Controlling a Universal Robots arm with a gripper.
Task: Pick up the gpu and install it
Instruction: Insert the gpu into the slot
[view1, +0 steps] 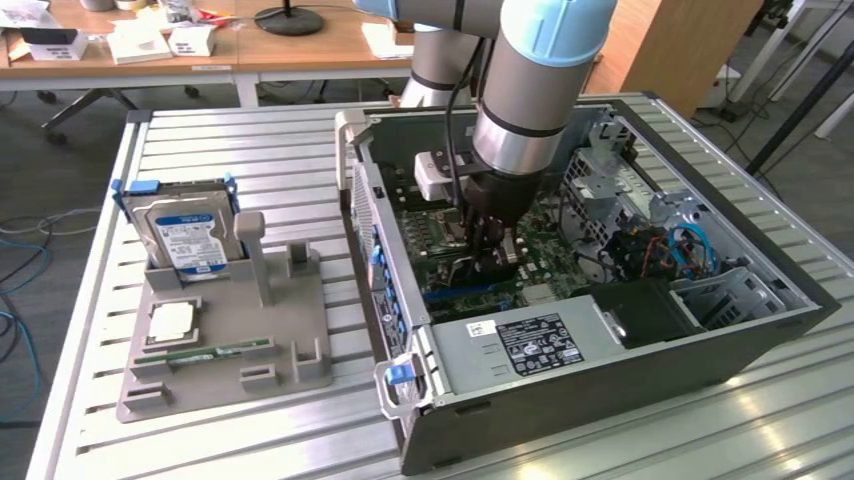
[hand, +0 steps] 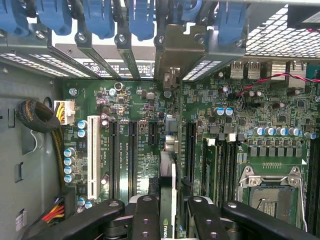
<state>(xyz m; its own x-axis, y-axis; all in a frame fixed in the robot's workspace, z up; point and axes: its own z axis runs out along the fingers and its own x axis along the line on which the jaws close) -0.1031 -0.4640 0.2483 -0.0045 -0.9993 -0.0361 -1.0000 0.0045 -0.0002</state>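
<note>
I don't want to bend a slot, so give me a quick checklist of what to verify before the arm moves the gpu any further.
1. Card in grasp: the gripper is shut on the gpu, held edge-on. ok.
2. Gripper inside the open computer case, above the motherboard. ok.
3. Card lined up with an expansion slot: it runs parallel to the slots, but which one it sits over, cannot tell.
4. Card seated in a slot: cannot tell.
5. Bracket end meeting the rear bracket opening: cannot tell.
</note>
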